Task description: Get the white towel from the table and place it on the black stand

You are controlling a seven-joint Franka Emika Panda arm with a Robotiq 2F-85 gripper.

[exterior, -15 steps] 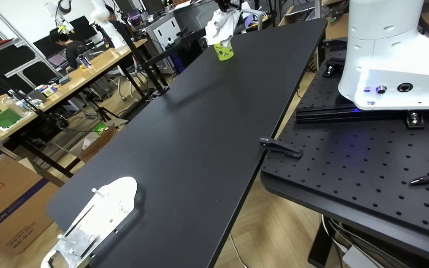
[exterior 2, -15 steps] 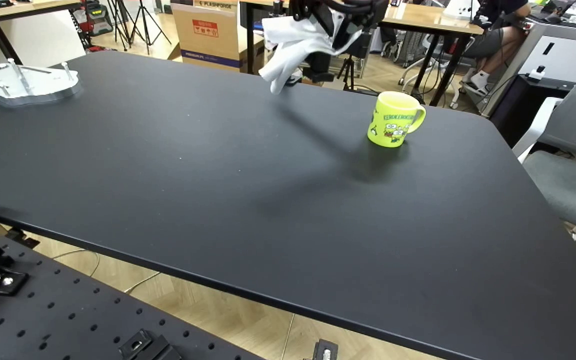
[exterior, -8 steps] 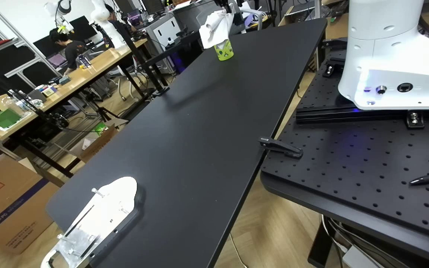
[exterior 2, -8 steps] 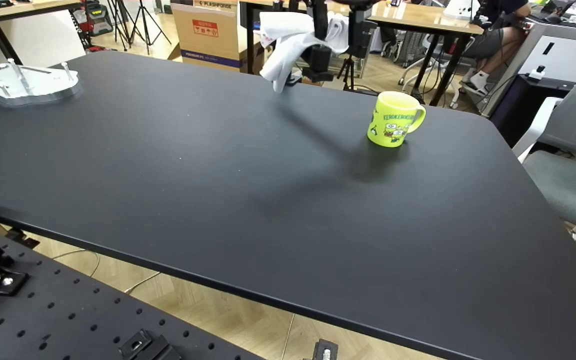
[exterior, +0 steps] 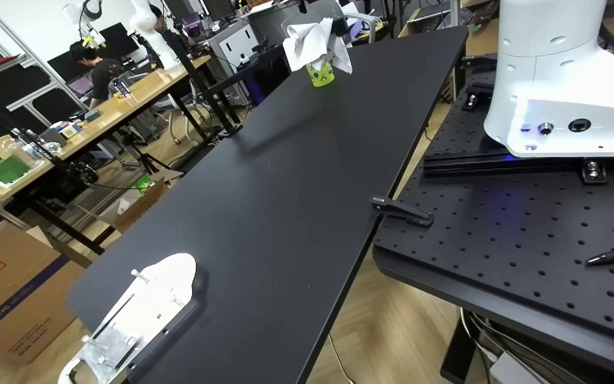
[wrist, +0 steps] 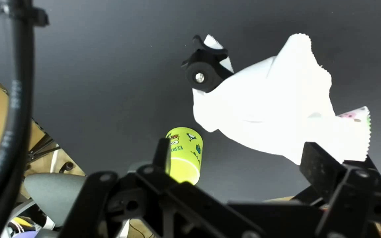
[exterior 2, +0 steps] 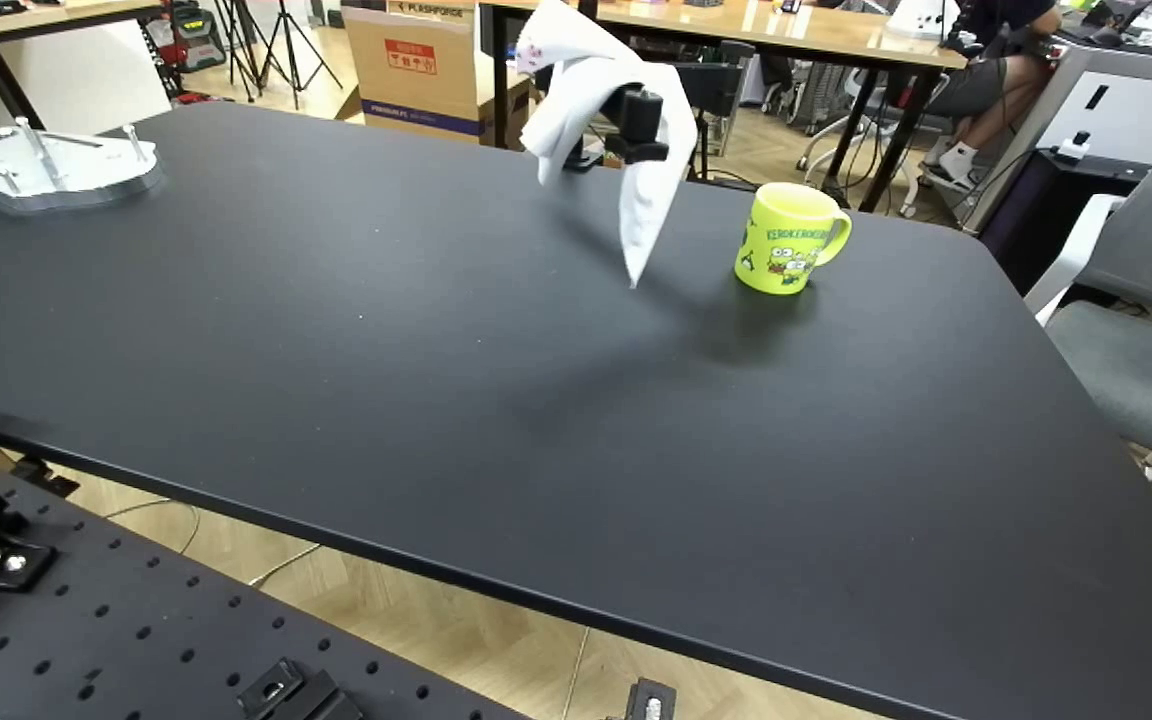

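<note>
White towel (wrist: 273, 109) lies draped over the black stand (exterior 2: 640, 118), whose round end pokes out from under the cloth. In an exterior view one tapered corner droops low over the dark table (exterior 2: 496, 450); I cannot tell whether its tip touches. A scrap of pink print (too small to make out further) shows near the towel's zigzag edge. In the wrist view the gripper (wrist: 238, 150) has its fingers spread far apart and holds nothing; one finger overlaps the towel's edge in that view, and whether the two touch I cannot say.

Near the towel a lime-yellow mug (exterior 2: 786, 240) stands upright, handle out to the side, printed with small cartoon faces under lettering that begins KEROKERO and curls out of sight. Past the table's edge sits a cardboard box (exterior: 24, 285): PREMIUM PC runs in pale letters along its dark band, and at the top of an exterior view FLASHFORGE can be read above its red label. A black cable (wrist: 20, 99) in the wrist view carries white marks too blurred to read.
</note>
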